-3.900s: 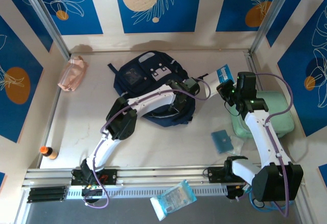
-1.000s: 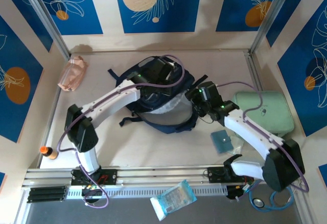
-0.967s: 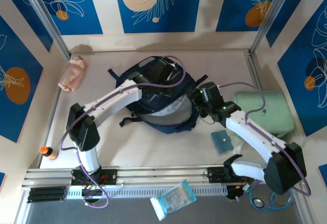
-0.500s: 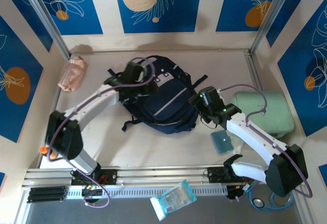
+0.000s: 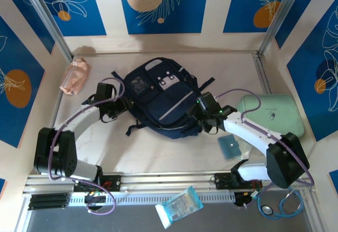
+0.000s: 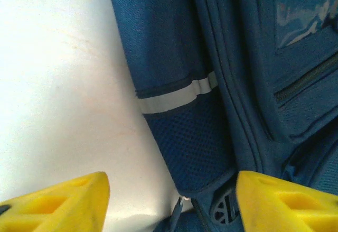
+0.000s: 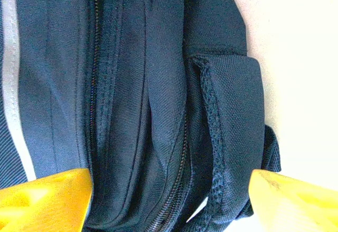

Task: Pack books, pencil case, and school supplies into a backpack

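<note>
**Navy fabric backpack lies flat between two arms, jaws released**

Navy fabric fills the middle of the pale counter [image 5: 158, 150]: the backpack [image 5: 161, 102] lies front side up, its grey-white patches toward twelve o'clock. The left jaws sit at its nine o'clock edge, spread wide and gripping nothing. The left wrist view shows one yellow fingertip [image 6: 55, 203] over bare counter and the other over the side pocket, beside a pale stripe. The right jaws sit at the bag's four o'clock corner, also spread and empty, looking down on a zip seam [image 7: 177, 184] and a padded shoulder strap. Both arms seem placed on opposite flanks so they can hold the bag steady and pull it open, since loading likely needs an opening.

The pink pencil case [image 5: 74, 76] rests well apart at ten o'clock, against the wall. The teal square pad [image 5: 229, 146] lies near the right arm at four o'clock, and the orange-capped tube [image 5: 50, 158] at eight o'clock. A mint-green case [image 5: 272, 114] sits at three o'clock.
</note>
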`<state>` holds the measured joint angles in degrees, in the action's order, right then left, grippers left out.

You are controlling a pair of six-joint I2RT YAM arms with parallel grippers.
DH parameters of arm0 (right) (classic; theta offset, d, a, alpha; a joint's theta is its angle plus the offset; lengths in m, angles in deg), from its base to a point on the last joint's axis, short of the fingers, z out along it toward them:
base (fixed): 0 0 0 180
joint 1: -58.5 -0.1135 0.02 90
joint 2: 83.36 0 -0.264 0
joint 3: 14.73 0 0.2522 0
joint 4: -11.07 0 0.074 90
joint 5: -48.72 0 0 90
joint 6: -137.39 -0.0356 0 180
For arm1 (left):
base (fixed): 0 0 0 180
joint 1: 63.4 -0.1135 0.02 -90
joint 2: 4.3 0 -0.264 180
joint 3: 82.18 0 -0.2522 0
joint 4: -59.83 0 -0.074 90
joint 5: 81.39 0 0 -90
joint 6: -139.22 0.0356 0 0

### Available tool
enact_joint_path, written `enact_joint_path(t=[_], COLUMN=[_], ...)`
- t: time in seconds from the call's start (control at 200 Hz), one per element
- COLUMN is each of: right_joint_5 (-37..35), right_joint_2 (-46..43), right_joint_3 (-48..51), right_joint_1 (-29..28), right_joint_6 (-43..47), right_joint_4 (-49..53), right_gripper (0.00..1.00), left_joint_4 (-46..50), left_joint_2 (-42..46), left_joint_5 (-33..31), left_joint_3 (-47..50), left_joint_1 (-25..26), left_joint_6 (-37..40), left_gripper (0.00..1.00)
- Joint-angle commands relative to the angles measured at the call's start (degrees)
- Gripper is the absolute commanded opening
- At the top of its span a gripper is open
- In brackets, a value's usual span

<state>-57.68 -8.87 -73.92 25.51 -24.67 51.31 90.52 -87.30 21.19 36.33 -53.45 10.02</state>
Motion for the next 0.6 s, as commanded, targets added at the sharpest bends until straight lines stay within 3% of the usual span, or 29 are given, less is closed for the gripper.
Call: enact_joint_path(t=[0.0, 0.29, 0.375, 0.595], right_joint_5=[0.8, 0.8, 2.1, 6.2], right_joint_2=[0.7, -0.1, 0.7, 4.5], right_joint_3=[-2.8, -1.8, -1.8, -2.0], right_joint_1=[-1.1, -1.5, -1.3, -1.1], right_joint_6=[0.2, -0.5, -0.6, 0.6], right_joint_4=[2.2, 1.9, 1.4, -1.9], right_gripper=[0.78, 0.77, 0.76, 0.74], left_joint_4=[-3.5, -10.7, -11.9, -14.4], left_joint_2=[-4.4, -12.1, -14.2, -16.7], left_joint_5=[2.3, 6.9, 7.1, 8.1], left_joint_3=[-1.5, -3.2, -3.8, -4.3], left_joint_1=[-0.5, -0.5, -0.5, -0.4], left_joint_6=[-1.9, -5.3, -6.9, -8.8], left_gripper=[0.59, 0.49, 0.39, 0.29])
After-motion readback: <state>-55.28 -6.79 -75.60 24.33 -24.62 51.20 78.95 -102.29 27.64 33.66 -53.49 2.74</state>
